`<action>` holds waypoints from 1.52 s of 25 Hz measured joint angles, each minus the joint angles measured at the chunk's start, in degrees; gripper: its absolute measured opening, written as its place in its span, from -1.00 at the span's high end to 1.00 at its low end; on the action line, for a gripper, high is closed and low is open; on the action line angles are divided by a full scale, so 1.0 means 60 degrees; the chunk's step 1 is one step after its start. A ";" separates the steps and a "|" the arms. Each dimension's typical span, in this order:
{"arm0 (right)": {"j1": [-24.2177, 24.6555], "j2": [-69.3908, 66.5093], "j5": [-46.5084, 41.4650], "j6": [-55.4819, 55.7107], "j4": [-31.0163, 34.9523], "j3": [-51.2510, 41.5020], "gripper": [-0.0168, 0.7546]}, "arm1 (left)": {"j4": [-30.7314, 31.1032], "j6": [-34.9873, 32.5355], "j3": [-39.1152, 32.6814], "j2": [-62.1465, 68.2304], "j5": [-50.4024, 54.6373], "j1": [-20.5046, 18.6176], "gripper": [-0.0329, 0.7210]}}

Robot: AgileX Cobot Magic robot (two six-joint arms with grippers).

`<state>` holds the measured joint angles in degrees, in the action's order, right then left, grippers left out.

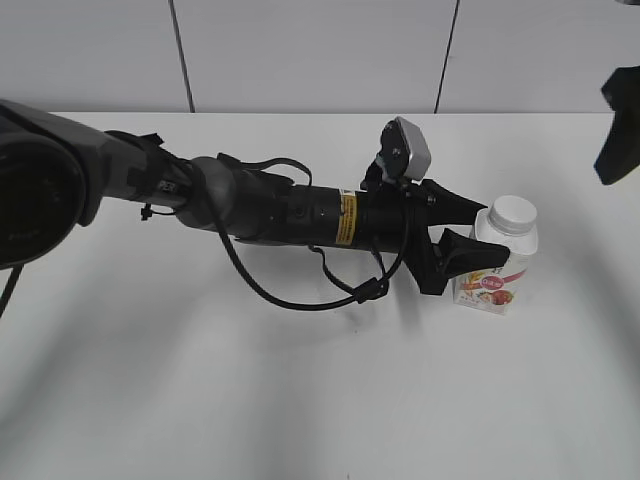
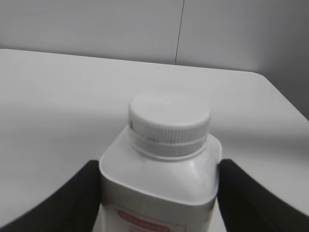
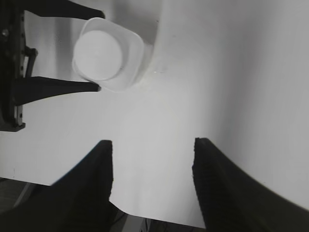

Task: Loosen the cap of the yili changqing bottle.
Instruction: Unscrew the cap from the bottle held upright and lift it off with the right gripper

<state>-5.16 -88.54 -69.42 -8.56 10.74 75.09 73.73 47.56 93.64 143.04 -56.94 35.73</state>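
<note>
The yili changqing bottle (image 1: 495, 278) stands upright on the white table, white with a pink-red fruit label. Its white cap (image 1: 513, 212) sits on the neck. My left gripper (image 1: 478, 230) reaches in from the left, with one black finger pressed against each side of the bottle's body below the shoulders. The left wrist view shows the bottle (image 2: 159, 179) and ribbed cap (image 2: 169, 121) close up between the fingers (image 2: 159, 198). My right gripper (image 3: 152, 150) is open and empty, high above the table; its view looks down on the bottle (image 3: 133, 53) and cap (image 3: 98, 55). It shows at the right edge of the exterior view (image 1: 620, 125).
The white table (image 1: 300, 400) ends at a grey panelled wall (image 1: 300, 50) behind. The left arm and its cable (image 1: 290, 215) stretch across the table's middle. The table's near edge shows in the right wrist view (image 3: 145, 215).
</note>
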 joint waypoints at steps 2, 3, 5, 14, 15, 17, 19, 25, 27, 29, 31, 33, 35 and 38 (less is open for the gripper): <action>-0.0335 -0.0345 0.0000 -0.0009 0.0034 0.0239 -0.15 | 0.0000 0.0000 0.0000 0.0000 0.0000 0.0000 -0.28; -0.0489 -0.0493 -0.0023 0.0001 0.0046 0.0377 -0.15 | 0.0000 0.0000 0.0000 0.0000 0.0000 0.0000 -0.28; -0.0853 -0.0885 -0.0045 0.0083 0.0046 0.0743 -0.15 | 0.0000 0.0000 0.0000 0.0000 0.0000 0.0000 -0.28; -0.1552 -0.2351 -0.0036 0.0627 -0.0090 0.1638 -0.15 | 0.0008 0.0000 0.0000 0.0000 0.0000 0.0000 -0.28; -0.1552 -0.2462 -0.0036 0.0683 -0.0090 0.1638 -0.15 | 0.0008 0.0000 0.0000 0.0000 0.0000 0.0000 -0.28; -0.1552 -0.2614 -0.0036 0.0735 -0.0099 0.1638 -0.15 | 0.0008 0.0000 0.0000 0.0000 0.0000 0.0000 -0.28; -0.1552 -0.2694 -0.0036 0.0778 -0.0103 0.1638 -0.15 | 0.0017 0.0000 0.0000 0.0000 0.0000 0.0000 -0.28; -0.1552 -0.2811 -0.0036 0.0856 -0.0110 0.1638 -0.18 | 0.0017 0.0000 0.0000 0.0000 0.0000 0.0000 -0.28; -0.1552 -0.2954 -0.0027 0.0856 -0.0110 0.1638 -0.26 | 0.0017 0.0000 0.0000 0.0000 0.0000 0.0000 -0.28; -0.1552 -0.3117 -0.0014 0.0856 -0.0110 0.1638 -0.35 | 0.0017 0.0000 0.0000 0.0000 0.0000 0.0000 -0.28; -0.1552 -0.3258 0.0088 0.0856 -0.0110 0.1638 -0.39 | 0.0017 0.0000 0.0000 0.0000 0.0000 0.0000 -0.28; -0.1552 -0.3306 0.0192 0.0862 -0.0110 0.1638 -0.40 | 0.0017 0.0000 0.0000 0.0000 -0.0009 0.0000 -0.28; -0.1552 -0.3306 0.0296 0.0862 -0.0110 0.1638 -0.40 | 0.0026 0.0000 0.0000 0.0000 -0.0009 0.0000 -0.28; -0.1552 -0.3348 0.0401 0.0868 -0.0110 0.1638 -0.40 | 0.0026 0.0000 0.0000 0.0000 -0.0009 0.0000 -0.27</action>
<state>-14.48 -108.62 -67.02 -3.35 10.08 84.91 73.89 47.56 93.64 143.04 -56.99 35.73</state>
